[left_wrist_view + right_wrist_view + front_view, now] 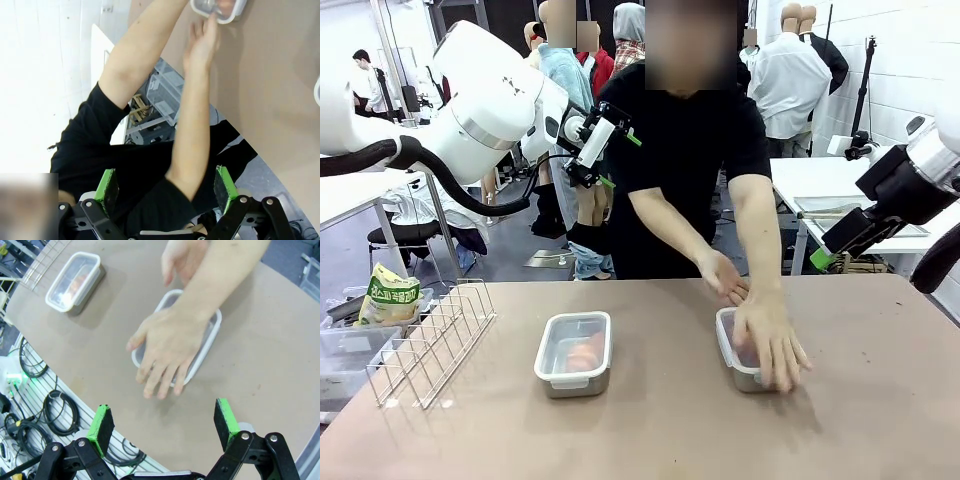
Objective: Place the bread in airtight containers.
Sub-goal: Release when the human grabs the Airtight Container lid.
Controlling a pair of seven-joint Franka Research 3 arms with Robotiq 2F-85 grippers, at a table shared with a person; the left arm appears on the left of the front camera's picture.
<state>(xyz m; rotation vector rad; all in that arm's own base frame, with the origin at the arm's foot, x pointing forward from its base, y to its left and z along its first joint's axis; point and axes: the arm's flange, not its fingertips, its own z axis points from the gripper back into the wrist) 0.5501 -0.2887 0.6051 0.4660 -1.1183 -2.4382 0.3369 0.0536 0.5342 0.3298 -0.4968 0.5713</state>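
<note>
Two airtight containers stand on the brown table. The left container [573, 353] [75, 280] has its clear lid on, and an orange-brown bread [582, 352] [76, 282] shows through it. A person's hand [767, 335] [165, 347] lies flat on the lid of the right container [728, 345] [212, 337] and hides what is inside; the other hand [725, 278] hovers beside it. My left gripper [618, 158] [166, 187] hangs open, high above the table's far edge in front of the person. My right gripper [825, 255] [162, 425] is open too, raised above the table's right side.
A wire rack [430, 345] stands at the table's left edge. Beyond it a green-and-yellow bag [388, 298] lies among clear bins [340, 355]. A white table [840, 185] stands behind on the right. Cables [30, 410] hang below the near edge.
</note>
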